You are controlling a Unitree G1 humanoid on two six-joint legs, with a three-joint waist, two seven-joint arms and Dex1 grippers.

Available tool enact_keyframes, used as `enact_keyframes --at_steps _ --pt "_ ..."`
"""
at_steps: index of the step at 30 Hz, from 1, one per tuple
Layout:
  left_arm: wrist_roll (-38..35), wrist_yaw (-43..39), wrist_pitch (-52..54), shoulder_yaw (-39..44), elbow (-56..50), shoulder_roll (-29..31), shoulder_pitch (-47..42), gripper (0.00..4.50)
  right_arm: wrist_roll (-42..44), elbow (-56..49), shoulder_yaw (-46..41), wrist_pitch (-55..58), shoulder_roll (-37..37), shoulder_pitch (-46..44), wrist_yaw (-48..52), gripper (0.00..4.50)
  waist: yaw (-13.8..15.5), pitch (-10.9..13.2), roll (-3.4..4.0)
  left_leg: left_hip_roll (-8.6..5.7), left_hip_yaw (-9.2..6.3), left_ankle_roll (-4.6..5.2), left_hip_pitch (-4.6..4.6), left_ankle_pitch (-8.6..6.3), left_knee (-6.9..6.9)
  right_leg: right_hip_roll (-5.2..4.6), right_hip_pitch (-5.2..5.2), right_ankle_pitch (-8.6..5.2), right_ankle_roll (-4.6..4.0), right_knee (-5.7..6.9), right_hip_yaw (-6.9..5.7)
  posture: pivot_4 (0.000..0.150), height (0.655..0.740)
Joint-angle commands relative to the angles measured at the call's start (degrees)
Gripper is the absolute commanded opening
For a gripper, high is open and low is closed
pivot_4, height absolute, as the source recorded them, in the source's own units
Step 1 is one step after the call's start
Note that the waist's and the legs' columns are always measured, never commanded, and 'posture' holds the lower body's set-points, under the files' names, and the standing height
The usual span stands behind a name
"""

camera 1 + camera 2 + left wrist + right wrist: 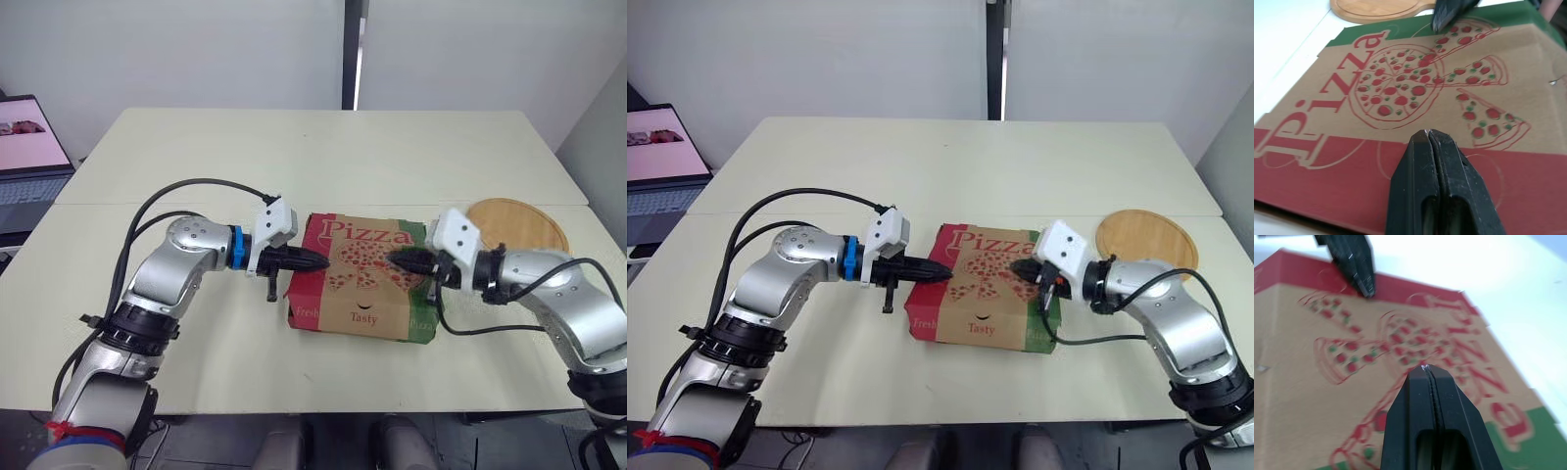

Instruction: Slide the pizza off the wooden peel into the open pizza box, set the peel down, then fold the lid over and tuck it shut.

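1. Pale table carries the pizza box near its front edge, lid folded down flat; the wooden peel lies just beside its rear right corner (bare, set down).
2. Left gripper and right gripper point inward over the lid from opposite sides, fingers pressed together, holding nothing.
3. The front flap faces the robot, about equally near both arms; tucking probably remains.
4. Open tabletop surrounds the box.

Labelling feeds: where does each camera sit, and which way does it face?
Head views: forward and down on the closed printed cardboard pizza box; left gripper and right gripper over its lid.
Left wrist: along its shut fingers toward the round wooden peel.
Right wrist: along its shut fingers across the lid.
Shared: each wrist view catches the other gripper.
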Motion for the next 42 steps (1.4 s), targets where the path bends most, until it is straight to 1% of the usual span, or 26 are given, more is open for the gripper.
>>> enact_keyframes --at_steps 1,3,6,8,10,14,19,24,29,37,42 --pt "1.53 -0.62 -1.16 -0.47 1.13 -0.76 -0.7 0.01 1.61 0.15 -8.7 1.05 -4.09 -0.06 0.38 0.0 0.07 0.0 0.0 0.0 0.0 0.01 0.0 -0.01 0.01 0.0 0.0 0.0 0.0 0.0 -0.01 0.15 0.7281" --pt "1.6 -0.57 -1.15 -0.07 1.37 -1.34 -0.94 0.01 -0.32 1.79 -11.85 -0.08 -9.38 4.9 2.8 0.0 0.54 -0.01 -0.02 -0.03 0.0 0.09 -0.02 -0.05 0.02 -0.02 0.02 0.0 0.0 -0.01 -0.01 0.15 0.7281" --pt "1.65 -0.42 -1.1 0.38 1.64 -1.78 -1.24 0.01 -2.74 1.84 -12.21 -3.51 -14.31 12.47 5.53 0.0 0.77 -0.01 -0.03 -0.02 -0.02 0.16 -0.01 -0.09 0.05 -0.03 0.12 0.0 0.01 -0.04 -0.07 0.15 0.7281" --pt "1.45 -0.18 -0.79 0.82 1.78 -2.09 -1.58 0.01 -3.2 0.99 -12.0 -4.92 -15.37 16.14 6.51 0.0 0.49 -0.01 -0.03 0.0 0.0 0.17 0.0 -0.09 0.04 -0.02 0.11 0.0 0.01 -0.02 -0.05 0.15 0.7281" --pt "1.37 -0.13 -0.48 1.05 1.83 -2.21 -1.8 0.01 -2.41 -0.3 -12.0 -4.87 -15.2 17.89 7.08 0.0 -0.17 -0.01 -0.01 0.03 0.03 0.17 0.0 -0.09 0.04 0.0 0.07 0.0 0.01 0.0 -0.02 0.15 0.7281" --pt "1.66 -0.21 -0.32 1.16 1.84 -2.27 -1.87 0.01 1.53 -3.99 -11.79 -1.68 -13.96 18.53 7.71 0.0 -0.54 -0.01 -0.02 0.05 0.07 0.17 0.04 -0.09 0.05 0.02 0.06 0.0 0.01 0.02 0.02 0.15 0.7281" --pt "1.5 0.26 0.34 1.61 1.73 -2.55 -2.1 0.01 6.16 -7.93 -10.89 3.46 -13.9 19.99 8.46 0.0 0.05 -0.01 -0.02 0.04 0.02 0.16 0.02 -0.08 0.09 0.0 0.1 0.0 0.01 -0.01 -0.01 0.15 0.7281" --pt "1.28 0.64 0.73 1.84 1.62 -2.81 -2.22 0.01 5.24 -7.9 -9.5 2.62 -13.08 20.79 7.11 0.0 0.15 -0.01 -0.02 0.02 0.03 0.17 0.02 -0.09 0.09 -0.01 0.11 0.0 0.01 -0.02 0.0 0.15 0.7281" --pt "1.19 0.87 0.83 1.97 1.76 -2.98 -2.33 0.01 9.83 -8.44 -11.98 5.28 -10.65 19.23 6.16 0.0 0.05 -0.01 -0.03 0.04 0.03 0.16 0.02 -0.08 0.08 0.0 0.09 0.0 0.01 -0.01 0.0 0.15 0.7281" --pt "1.12 0.88 0.91 2.31 2.61 -3.39 -3.29 0.01 16.15 -9.07 -14.65 10.01 -9.05 18.74 4.73 0.0 0.06 -0.01 -0.03 0.04 0.02 0.16 0.02 -0.08 0.09 0.0 0.1 0.0 0.01 -0.01 0.0 0.15 0.7281" --pt "1.33 0.79 0.65 1.95 2.57 -3.5 -3.08 0.01 14.7 -9.62 -12.94 9.0 -8.56 20.79 3.19 0.0 0.09 -0.01 -0.03 0.03 0.02 0.16 0.02 -0.08 0.09 0.0 0.1 0.0 0.01 0.0 -0.01 0.15 0.7281"
